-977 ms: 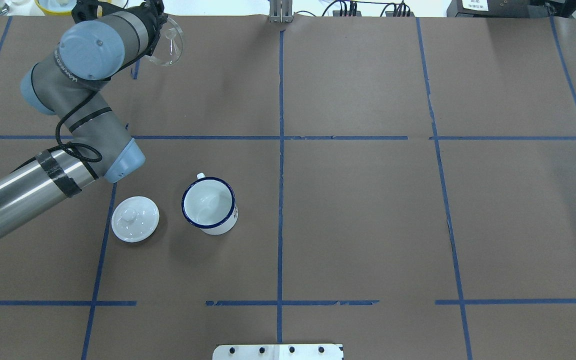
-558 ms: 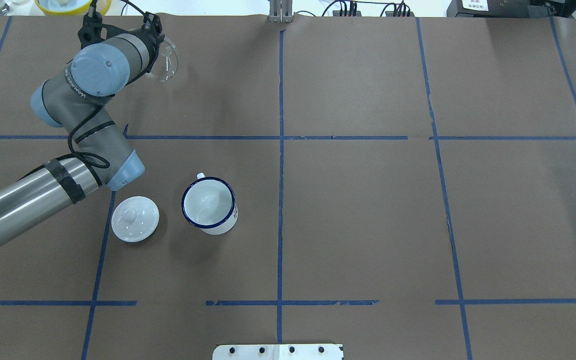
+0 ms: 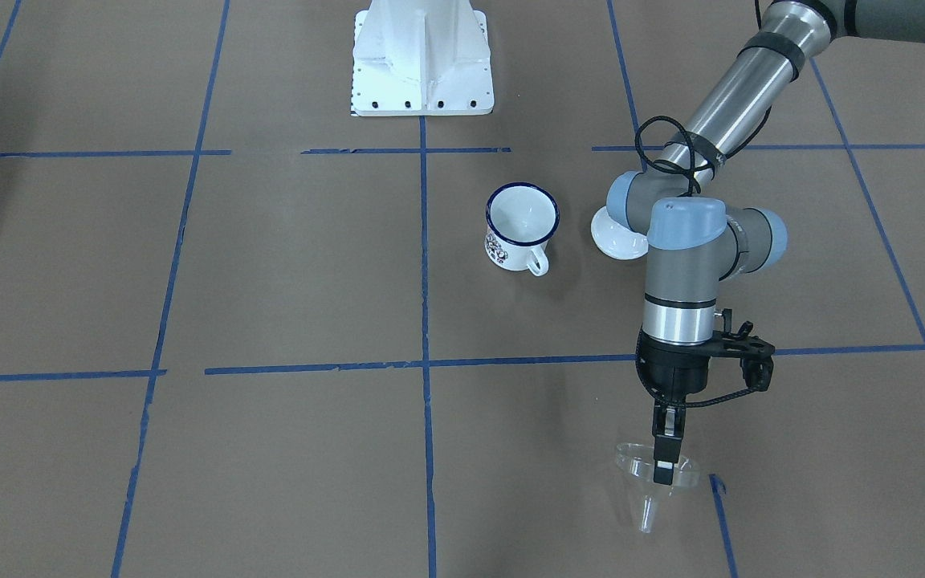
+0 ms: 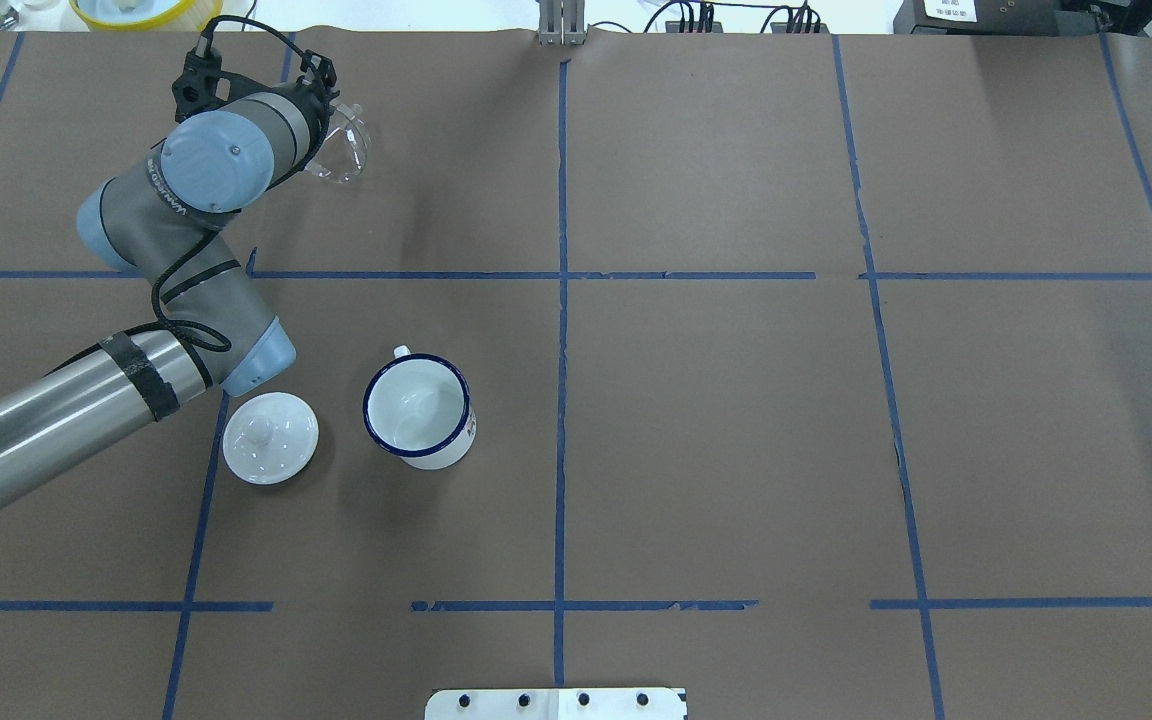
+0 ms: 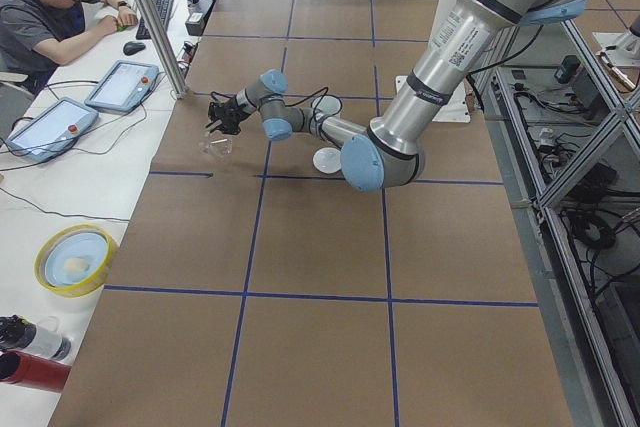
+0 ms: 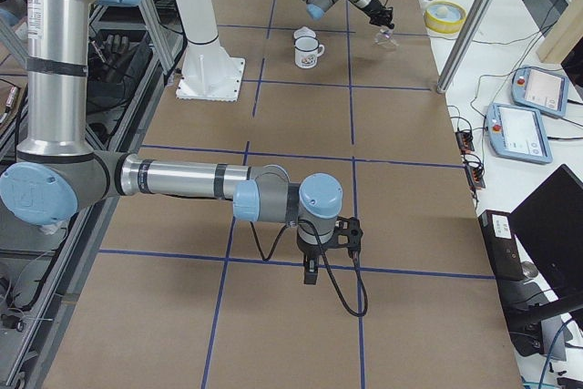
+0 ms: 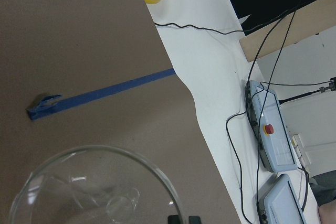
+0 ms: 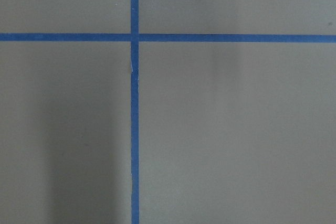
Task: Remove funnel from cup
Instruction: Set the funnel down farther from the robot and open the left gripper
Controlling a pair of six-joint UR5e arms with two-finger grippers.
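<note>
Left end effector (image 3: 665, 464) clamps the rim of the clear plastic funnel (image 3: 639, 483), spout down beneath it — well apart from the white, blue-rimmed enamel cup (image 3: 521, 227) on the brown counter (image 3: 270, 265). Right end effector (image 6: 311, 272) — empty; whether open or closed cannot be told.

The left arm (image 4: 26, 430) has a shiny silver tube with a black tape band (image 4: 141, 375). Past the tape band the joints are grey cylinders with pale blue round caps (image 4: 216, 160). A thin black cable (image 4: 176, 300) loops from the tape band. White lettering (image 4: 164, 190) marks one joint. The left gripper (image 3: 662, 470) is black and slim.
</note>
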